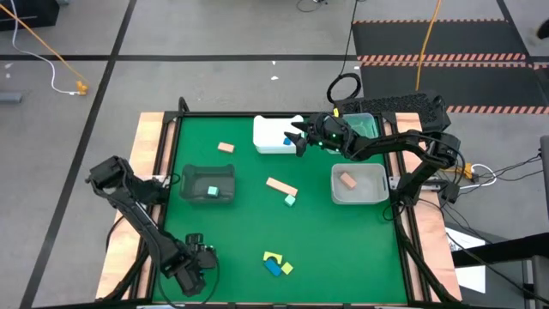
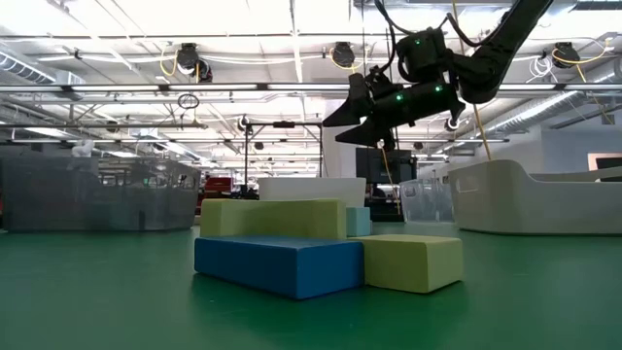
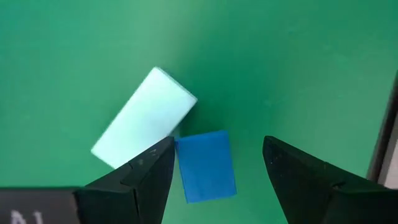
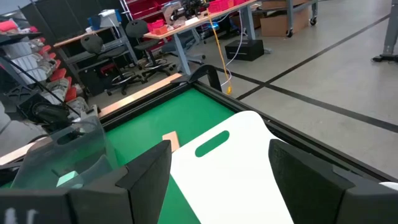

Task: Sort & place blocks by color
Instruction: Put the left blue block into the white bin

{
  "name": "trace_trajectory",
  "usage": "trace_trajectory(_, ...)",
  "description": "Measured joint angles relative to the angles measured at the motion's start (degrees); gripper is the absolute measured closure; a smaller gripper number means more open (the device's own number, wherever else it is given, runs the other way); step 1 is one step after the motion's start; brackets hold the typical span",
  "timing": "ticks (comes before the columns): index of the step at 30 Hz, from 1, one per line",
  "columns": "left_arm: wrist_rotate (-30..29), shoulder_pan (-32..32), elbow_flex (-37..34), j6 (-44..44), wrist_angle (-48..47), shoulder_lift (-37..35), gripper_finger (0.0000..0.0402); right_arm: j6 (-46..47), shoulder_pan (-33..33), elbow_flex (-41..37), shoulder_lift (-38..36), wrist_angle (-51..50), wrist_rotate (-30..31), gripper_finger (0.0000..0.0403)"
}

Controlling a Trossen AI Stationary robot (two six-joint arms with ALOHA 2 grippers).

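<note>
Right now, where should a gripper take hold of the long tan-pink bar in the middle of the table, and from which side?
Take the tan-pink bar at its middle, across its two long sides, coming straight down from above. It lies flat and slanted, so turn the wrist to match. Avoid the end near the mint green cube.

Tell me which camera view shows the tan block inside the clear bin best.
The high view: it looks straight down on the tan block lying in the clear bin, unobstructed. In the low view the bin's wall hides it; neither wrist view shows it.
</note>
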Motion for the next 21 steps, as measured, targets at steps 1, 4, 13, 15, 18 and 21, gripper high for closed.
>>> trace_trajectory(1, 0.02, -0.16, 0.0, -0.77, -0.15, 0.36, 0.0156, -0.02, 0.0, 0.0, 0.0, -0.02, -0.01, 0.0145)
trace_trajectory(4, 0.0, -0.65, 0.0, -3.16, -0.84, 0.71, 0.0156, -0.06, 0.0, 0.0, 0.0, -0.04, 0.0, 0.0145)
trace_trajectory(13, -1.15, -2.7, 0.0, -9.76, -5.65, 0.81, 0.0156, -0.11, 0.0, 0.0, 0.0, -0.04, -0.01, 0.0145)
trace_trajectory(15, -1.5, -2.97, 0.0, -10.53, -4.61, 0.81, 0.0156, -0.11, 0.0, 0.0, 0.0, -0.05, 0.01, 0.0145)
trace_trajectory(18, -2.05, -3.01, 0.0, -9.73, -1.56, 0.81, 0.0156, -0.11, 0.0, 0.0, 0.0, -0.19, -0.01, 0.0145)
trace_trajectory(21, -5.1, -3.01, 0.0, -7.7, -1.25, 0.81, 0.0156, -0.13, 0.0, 0.0, 0.0, -0.6, -0.01, 0.0145)
